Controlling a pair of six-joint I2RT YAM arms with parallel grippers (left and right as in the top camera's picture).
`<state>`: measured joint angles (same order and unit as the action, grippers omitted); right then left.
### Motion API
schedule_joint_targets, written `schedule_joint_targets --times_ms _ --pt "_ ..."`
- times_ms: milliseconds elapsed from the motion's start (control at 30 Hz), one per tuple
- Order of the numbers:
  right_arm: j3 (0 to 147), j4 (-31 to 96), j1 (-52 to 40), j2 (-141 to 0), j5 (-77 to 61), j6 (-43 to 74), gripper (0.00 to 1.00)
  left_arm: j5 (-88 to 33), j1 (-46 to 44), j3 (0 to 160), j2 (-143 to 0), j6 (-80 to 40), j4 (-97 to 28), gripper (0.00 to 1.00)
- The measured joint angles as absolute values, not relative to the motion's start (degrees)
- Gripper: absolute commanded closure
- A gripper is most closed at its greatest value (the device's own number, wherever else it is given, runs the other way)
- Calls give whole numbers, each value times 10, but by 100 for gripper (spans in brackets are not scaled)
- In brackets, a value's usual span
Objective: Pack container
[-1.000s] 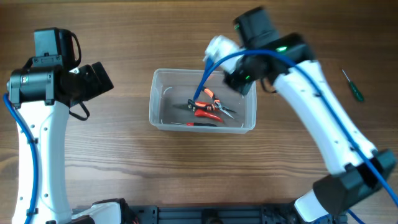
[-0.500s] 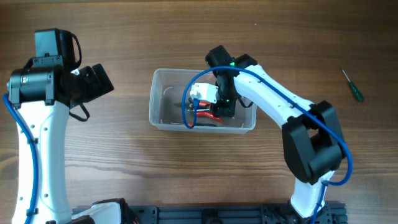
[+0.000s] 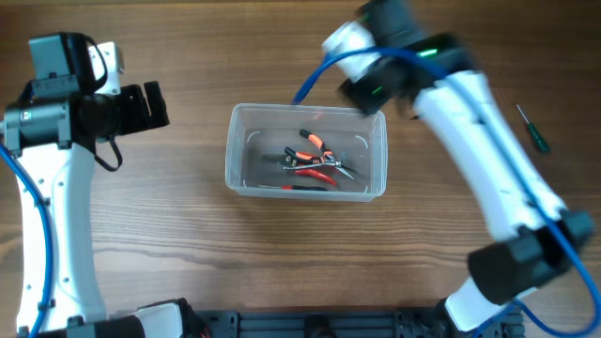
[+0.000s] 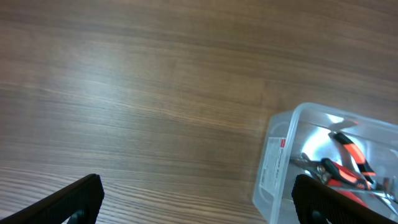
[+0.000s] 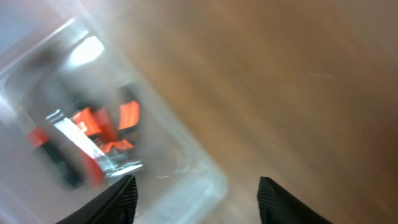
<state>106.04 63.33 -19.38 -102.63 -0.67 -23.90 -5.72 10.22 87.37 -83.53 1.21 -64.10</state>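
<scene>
The clear plastic container (image 3: 242, 178) stands mid-table with orange-handled pliers (image 3: 315, 160) and other small tools lying in it. My right gripper (image 5: 199, 200) is open and empty, blurred by motion, hanging over the container's (image 5: 205, 180) far right corner; the orange tools (image 5: 106, 124) show through the wall. My left gripper (image 4: 199, 202) is open and empty, raised left of the container (image 4: 273, 168), whose far-left corner and pliers (image 4: 348, 163) show at the lower right. From overhead the left gripper (image 3: 153, 105) sits well left of the tub.
A green-handled screwdriver (image 3: 531, 129) lies alone on the wooden table at the far right. The right arm (image 3: 479, 141) stretches from the front right edge over the table to the tub's far corner.
My right gripper dipped into the container, then rose back to its far right corner, its jaws going from shut to open. The left arm shifted slightly away.
</scene>
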Motion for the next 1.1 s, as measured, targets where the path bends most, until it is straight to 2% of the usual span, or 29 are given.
schedule_joint_targets --times_ms 33,67,100,200,267,367,533,633,833,1100 --pt "1074 634 -156 -1016 -2 -232 27 -62 109 874 -839 15 -640 0" --pt "1084 634 -113 -1009 5 -225 21 -69 120 874 -845 17 -640 0" --pt "1091 634 -36 -1006 13 -226 20 -75 135 874 -851 23 -637 0" --pt "1091 654 68 -1008 13 -255 20 -81 137 874 -852 26 -637 0" --pt "1091 660 123 -1009 10 -272 19 -84 137 874 -852 27 -639 0" --pt "1091 661 182 -1010 -2 -285 13 -86 137 874 -852 25 -640 0" --pt "1086 661 284 -1018 -41 -324 12 -89 137 874 -852 14 -640 0" --pt "1068 663 317 -1054 -52 -371 12 -89 137 874 -852 13 -635 0" --pt "1056 641 324 -1192 -60 -431 17 -89 137 874 -852 12 -634 0" --pt "1051 576 324 -1301 -52 -456 18 -89 137 874 -852 12 -634 0"
